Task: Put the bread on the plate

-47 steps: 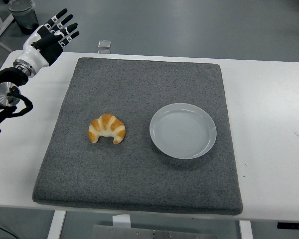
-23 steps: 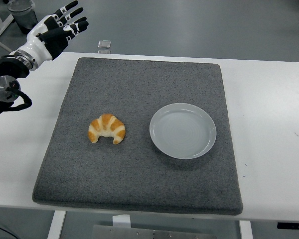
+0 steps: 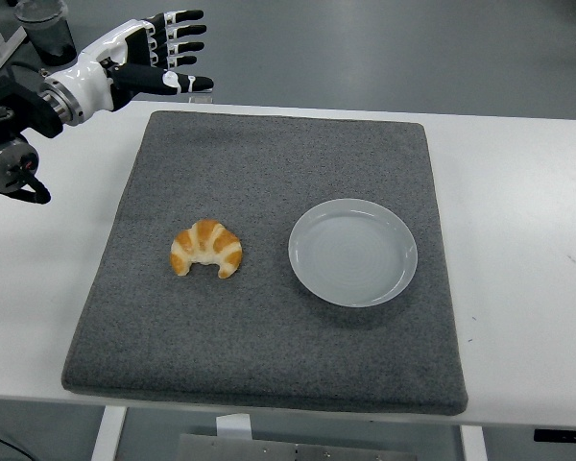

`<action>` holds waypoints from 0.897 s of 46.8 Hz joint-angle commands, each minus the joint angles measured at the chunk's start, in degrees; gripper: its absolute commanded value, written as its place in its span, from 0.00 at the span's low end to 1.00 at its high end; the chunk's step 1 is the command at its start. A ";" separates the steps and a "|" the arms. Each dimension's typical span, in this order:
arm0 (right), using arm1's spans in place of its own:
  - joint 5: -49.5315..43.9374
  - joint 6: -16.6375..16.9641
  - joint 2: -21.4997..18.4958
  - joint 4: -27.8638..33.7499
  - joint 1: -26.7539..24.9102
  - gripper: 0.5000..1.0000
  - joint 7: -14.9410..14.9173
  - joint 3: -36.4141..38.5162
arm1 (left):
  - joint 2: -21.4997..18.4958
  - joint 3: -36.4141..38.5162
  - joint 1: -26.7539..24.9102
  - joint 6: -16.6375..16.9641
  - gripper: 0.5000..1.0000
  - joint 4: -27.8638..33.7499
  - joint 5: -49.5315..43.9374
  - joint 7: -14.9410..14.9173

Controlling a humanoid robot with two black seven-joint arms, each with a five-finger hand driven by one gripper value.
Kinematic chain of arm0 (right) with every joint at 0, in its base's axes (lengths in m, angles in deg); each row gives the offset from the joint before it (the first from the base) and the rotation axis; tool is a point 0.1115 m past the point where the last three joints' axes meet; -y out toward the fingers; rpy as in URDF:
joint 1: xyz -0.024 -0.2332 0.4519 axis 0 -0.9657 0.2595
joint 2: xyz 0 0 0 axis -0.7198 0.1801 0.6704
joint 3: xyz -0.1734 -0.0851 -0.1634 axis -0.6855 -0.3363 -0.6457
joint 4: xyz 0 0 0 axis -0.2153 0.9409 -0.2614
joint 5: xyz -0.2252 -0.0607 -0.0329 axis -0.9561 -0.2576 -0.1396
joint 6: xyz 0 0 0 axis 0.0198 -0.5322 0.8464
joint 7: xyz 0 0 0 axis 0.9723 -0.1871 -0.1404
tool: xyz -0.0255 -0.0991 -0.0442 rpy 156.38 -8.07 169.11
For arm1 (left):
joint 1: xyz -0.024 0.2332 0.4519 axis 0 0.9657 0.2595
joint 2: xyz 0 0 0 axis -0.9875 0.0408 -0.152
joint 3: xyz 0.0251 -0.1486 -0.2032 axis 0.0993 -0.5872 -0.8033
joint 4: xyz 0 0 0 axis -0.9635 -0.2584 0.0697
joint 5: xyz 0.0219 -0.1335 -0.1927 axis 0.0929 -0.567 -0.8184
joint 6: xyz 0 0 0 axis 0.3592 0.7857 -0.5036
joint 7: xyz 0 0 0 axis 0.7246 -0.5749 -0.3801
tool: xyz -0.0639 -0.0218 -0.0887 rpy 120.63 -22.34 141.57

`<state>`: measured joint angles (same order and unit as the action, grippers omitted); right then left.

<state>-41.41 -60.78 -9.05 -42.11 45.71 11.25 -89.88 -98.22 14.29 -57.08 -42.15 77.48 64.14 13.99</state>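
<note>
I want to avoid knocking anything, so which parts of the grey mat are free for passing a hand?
The grey mat is bare along its front strip, below the croissant and plate, and across its far third. The gap between croissant and plate is narrow. The left hand hovers open beyond the far-left corner.

You are looking down on a white table (image 3: 518, 192) that fills most of the view, with a grey mat (image 3: 269, 346) spread over its middle. Beyond the far edge, from ten to two o'clock, lies a smooth grey floor (image 3: 384, 48) with soft, even light. At eleven o'clock a dark bin (image 3: 48, 29) stands on that floor.
</note>
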 commanded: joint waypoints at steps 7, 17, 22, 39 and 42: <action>0.01 0.03 0.00 -0.08 0.01 0.86 -0.01 -0.06 | -2.56 11.42 -10.05 -0.08 0.97 5.74 5.49 -0.09; 0.01 -0.06 0.00 0.00 0.01 0.86 -0.01 0.03 | -3.08 25.14 -21.30 -0.52 0.98 10.05 12.78 -1.23; 0.01 -0.06 0.00 0.00 0.01 0.86 -0.01 0.03 | -2.91 30.85 -25.53 -0.52 0.98 11.46 15.16 -2.02; 0.01 -0.15 0.00 0.00 0.01 0.86 -0.01 0.03 | -2.47 36.40 -27.82 -0.69 0.98 13.92 28.51 -6.33; 0.01 -0.15 0.00 0.00 0.01 0.86 -0.01 0.03 | -2.47 36.66 -27.64 -0.69 0.98 14.62 30.80 -6.41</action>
<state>-41.40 -60.93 -9.05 -42.11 45.73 11.24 -89.85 -100.69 50.59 -84.99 -42.84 91.42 92.79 7.66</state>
